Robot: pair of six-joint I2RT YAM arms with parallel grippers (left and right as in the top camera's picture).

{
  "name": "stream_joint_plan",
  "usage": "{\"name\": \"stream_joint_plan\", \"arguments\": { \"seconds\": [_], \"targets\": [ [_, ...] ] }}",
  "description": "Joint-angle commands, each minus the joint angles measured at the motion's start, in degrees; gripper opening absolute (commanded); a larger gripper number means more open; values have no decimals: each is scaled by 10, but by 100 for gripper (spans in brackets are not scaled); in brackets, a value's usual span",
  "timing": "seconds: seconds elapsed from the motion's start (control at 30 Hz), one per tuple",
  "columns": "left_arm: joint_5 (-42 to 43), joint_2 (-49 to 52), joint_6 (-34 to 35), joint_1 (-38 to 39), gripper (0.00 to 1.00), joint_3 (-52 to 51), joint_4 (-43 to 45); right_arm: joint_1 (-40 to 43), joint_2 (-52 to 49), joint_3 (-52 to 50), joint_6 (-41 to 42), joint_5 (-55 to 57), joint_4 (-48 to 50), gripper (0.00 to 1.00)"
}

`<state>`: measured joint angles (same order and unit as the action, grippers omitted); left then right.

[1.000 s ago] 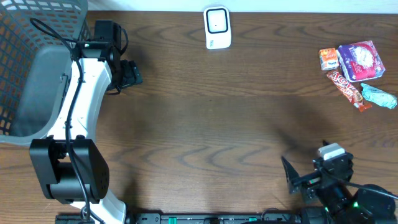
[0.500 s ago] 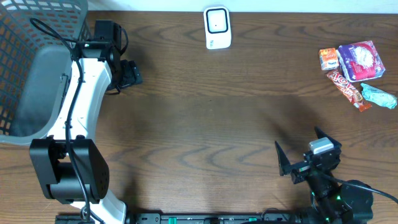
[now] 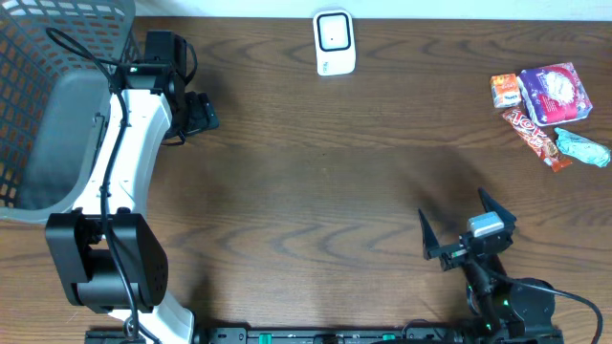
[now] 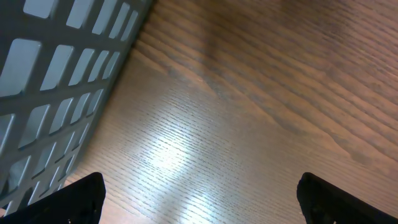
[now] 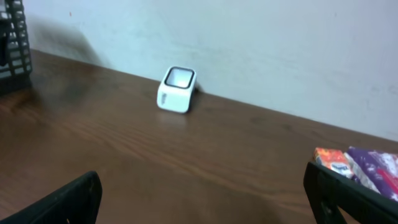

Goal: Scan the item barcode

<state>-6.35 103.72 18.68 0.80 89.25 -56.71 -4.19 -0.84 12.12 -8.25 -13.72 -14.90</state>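
The white barcode scanner (image 3: pixel 335 43) stands at the table's back edge; in the right wrist view the scanner (image 5: pixel 176 89) sits against the wall. Several items lie at the back right: an orange box (image 3: pixel 506 90), a purple packet (image 3: pixel 557 93), a red candy bar (image 3: pixel 535 137) and a teal wrapper (image 3: pixel 583 147). My right gripper (image 3: pixel 450 202) is open and empty near the front edge, well short of the items. The orange box (image 5: pixel 333 160) shows just beyond its right finger. My left gripper (image 3: pixel 201 113) is open and empty beside the basket, over bare wood (image 4: pixel 200 199).
A grey mesh basket (image 3: pixel 57 86) fills the back left corner, and its wall (image 4: pixel 56 74) runs close to my left fingers. A pale wall rises behind the scanner. Brown wood spans the table between the two arms.
My right gripper has moved left and a little toward the table's middle, staying open. The left arm and the items have not moved.
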Motion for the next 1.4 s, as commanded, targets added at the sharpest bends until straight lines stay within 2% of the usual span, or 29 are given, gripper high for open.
{"name": "stream_joint_plan", "arguments": {
  "seconds": [0.0,0.17,0.43,0.77,1.37],
  "targets": [
    [-3,4,7,-2,98,0,-2,2,5,-19,7,26,23,99],
    [-3,4,7,-2,98,-1,-3,2,5,-54,50,59,60,99],
    [-3,4,7,-2,98,0,-2,1,6,-120,64,67,162,99],
    [-3,4,7,-2,98,0,-3,1,6,-118,106,122,104,99],
    [-3,4,7,-2,98,-1,-3,1,6,-118,107,130,104,99]
  ]
}}
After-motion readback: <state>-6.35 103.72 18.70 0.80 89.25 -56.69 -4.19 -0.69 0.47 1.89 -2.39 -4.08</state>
